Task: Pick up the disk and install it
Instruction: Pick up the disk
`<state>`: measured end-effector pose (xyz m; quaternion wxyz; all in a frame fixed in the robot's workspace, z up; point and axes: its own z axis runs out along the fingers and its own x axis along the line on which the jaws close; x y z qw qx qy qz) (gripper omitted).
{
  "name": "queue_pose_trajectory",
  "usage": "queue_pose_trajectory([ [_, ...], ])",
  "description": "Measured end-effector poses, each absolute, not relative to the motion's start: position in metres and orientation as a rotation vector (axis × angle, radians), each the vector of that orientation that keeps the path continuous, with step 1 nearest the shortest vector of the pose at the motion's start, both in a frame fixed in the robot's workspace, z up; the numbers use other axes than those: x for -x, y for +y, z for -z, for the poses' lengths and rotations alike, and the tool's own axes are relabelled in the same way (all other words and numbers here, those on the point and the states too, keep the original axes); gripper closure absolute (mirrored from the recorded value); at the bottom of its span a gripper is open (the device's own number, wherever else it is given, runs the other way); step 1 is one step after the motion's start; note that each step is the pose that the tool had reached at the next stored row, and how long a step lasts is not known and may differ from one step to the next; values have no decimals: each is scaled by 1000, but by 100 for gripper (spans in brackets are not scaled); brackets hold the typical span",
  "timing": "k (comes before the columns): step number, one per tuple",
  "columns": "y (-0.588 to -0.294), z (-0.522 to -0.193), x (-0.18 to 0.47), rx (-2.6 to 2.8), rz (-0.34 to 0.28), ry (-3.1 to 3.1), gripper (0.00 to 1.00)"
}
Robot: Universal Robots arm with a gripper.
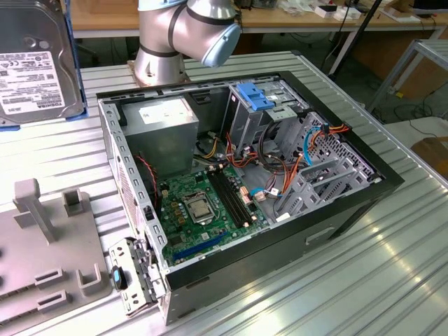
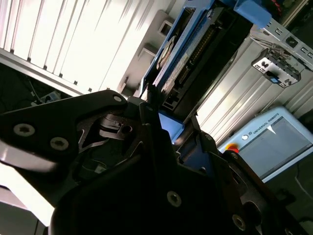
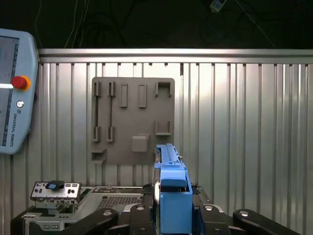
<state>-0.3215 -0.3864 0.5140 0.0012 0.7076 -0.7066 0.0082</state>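
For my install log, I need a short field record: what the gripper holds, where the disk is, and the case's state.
gripper: shut on the disk, blue rail edge-on in the first wrist view
disk location: outside the computer case, toward the exterior view's upper left
computer case: open, motherboard exposed
fixture plate: grey, on the ribbed table beside the computer case

Oblique exterior; wrist views beside disk (image 3: 172, 196)

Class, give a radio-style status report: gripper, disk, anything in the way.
Gripper shut on the disk. Disk held aloft, outside the computer case. Loose cables beside the drive cage.
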Motion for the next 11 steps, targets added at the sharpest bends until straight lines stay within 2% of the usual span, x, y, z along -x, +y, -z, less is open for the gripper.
queue_pose_trajectory([
  [11, -392, -513, 281, -2221, -26, -2218, 63],
])
